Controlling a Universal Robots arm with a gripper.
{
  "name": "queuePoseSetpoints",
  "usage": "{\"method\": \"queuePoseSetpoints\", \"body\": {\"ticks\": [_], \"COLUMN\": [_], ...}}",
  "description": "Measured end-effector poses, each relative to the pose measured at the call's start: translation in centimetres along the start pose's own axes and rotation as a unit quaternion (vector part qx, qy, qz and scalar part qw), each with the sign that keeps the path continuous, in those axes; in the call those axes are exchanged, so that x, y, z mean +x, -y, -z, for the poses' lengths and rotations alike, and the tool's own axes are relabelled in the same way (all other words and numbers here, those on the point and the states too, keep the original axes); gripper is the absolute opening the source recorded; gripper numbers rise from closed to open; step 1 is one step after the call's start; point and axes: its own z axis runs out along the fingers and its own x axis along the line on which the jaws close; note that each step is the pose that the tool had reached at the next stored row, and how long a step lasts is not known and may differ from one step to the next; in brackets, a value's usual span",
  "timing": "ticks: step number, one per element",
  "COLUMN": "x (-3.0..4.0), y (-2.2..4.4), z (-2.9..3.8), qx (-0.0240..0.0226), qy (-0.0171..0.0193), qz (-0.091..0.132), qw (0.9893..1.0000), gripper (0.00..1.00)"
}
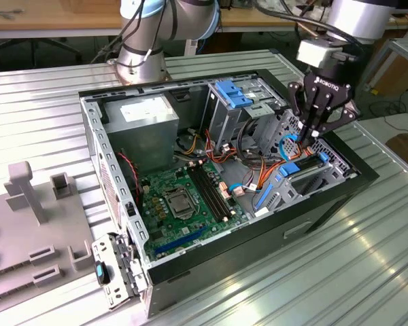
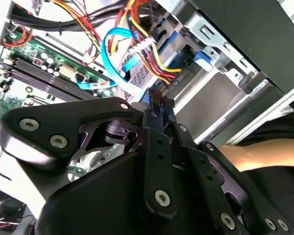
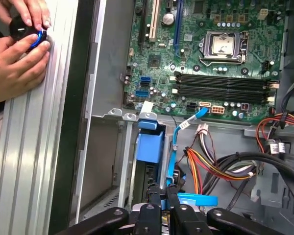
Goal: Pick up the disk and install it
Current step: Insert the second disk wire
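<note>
In the exterior view we see the end effector lowered into the computer case, the disk just below its fingertips. In the first wrist view, its fingers are closed by the blue cable's end.

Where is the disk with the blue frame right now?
In the exterior view, the disk sits inside the computer case near its right end, standing in a metal bay, right under the end effector and beside the orange cables.

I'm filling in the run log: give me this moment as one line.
hand: shut by blue cable's end | disk: upright in bay inside case | a person's hands: on table beside case
</note>
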Motion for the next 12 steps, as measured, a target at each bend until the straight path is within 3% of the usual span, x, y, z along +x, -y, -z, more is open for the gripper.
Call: {"method": "queuePoseSetpoints", "body": {"ticks": [1, 3, 4, 6, 8, 9, 11, 12], "x": [0.66, 1.02, 1.28, 1.66, 1.66, 1.66, 1.71, 1.87], "y": [-0.06, -0.12, -0.16, -0.30, -0.30, -0.31, -0.31, -0.33], "z": [-0.29, -0.47, -0.59, -0.76, -0.79, -0.81, -0.89, -0.99], "qx": [0.0005, 0.0011, 0.0015, 0.0028, 0.0039, 0.0048, 0.0053, 0.0061], "qy": [0.0043, 0.0086, 0.0125, 0.0247, 0.0335, 0.0409, 0.0456, 0.0535], "qz": [0.000, 0.000, 0.001, 0.001, 0.001, 0.002, 0.001, 0.001], "qw": [1.0000, 1.0000, 0.9999, 0.9997, 0.9994, 0.9991, 0.9989, 0.9985], "gripper": [0.17, 0.17, 0.17, 0.17, 0.17, 0.17, 0.17, 0.17]}}
